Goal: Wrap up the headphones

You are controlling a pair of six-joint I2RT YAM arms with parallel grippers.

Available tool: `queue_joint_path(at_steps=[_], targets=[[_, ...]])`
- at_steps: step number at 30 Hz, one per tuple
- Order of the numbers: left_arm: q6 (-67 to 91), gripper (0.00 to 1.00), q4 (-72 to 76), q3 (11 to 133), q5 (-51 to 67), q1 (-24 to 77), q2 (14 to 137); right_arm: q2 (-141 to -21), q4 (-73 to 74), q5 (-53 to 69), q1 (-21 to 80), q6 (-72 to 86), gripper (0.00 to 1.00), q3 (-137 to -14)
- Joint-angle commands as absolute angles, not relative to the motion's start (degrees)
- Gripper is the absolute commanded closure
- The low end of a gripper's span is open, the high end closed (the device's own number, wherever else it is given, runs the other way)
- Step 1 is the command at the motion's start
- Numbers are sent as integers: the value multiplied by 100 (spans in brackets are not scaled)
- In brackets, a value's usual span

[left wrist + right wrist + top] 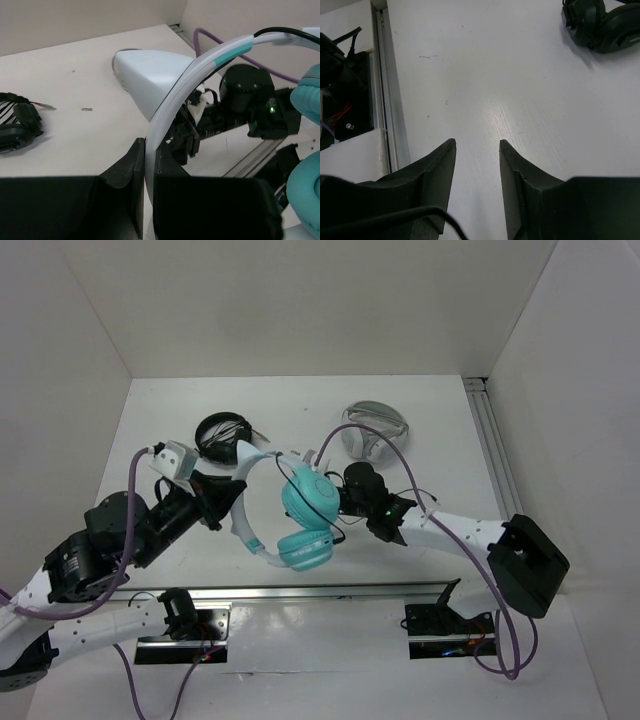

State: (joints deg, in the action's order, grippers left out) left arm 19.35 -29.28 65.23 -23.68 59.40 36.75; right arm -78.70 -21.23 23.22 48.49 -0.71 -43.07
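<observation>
The left gripper clamps the headphones by the pale headband; the right gripper, jaws apart and empty, sits beside a teal cup. The black headphones and the grey-white headphones lie behind.

headphones centre, second pair behind-left

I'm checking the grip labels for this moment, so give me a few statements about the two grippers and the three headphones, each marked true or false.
1. The left gripper is shut on the headband of the teal headphones. True.
2. The right gripper clamps a teal ear cup. False: its jaws stand apart with nothing between them.
3. The black headphones lie on the table, in neither gripper. True.
4. The grey-and-white headphones sit in the right gripper. False: they lie ungripped toward the table's far side.
</observation>
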Motion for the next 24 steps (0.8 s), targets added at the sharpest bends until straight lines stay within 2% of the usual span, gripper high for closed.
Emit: queue_joint_path(at_steps=[1, 5, 10, 12, 24], targets=[[2548, 100, -2101, 6758, -3267, 5959, 3577, -8015, -3075, 2619, 4816, 158, 52, -4053], [2733, 100, -2311, 7145, -4015, 5959, 3883, -8183, -3427, 2742, 4816, 342, 52, -3868], [3287, 100, -2610, 7515, -4956, 5959, 4244, -8534, -3796, 2988, 4816, 519, 64, -3753], [3365, 100, -2558, 7567, -5185, 5959, 4315, -8674, -3945, 3128, 4816, 641, 65, -3701], [2928, 100, -2066, 7884, -6573, 5959, 4719, -8623, -4175, 3059, 5062, 747, 65, -3288]])
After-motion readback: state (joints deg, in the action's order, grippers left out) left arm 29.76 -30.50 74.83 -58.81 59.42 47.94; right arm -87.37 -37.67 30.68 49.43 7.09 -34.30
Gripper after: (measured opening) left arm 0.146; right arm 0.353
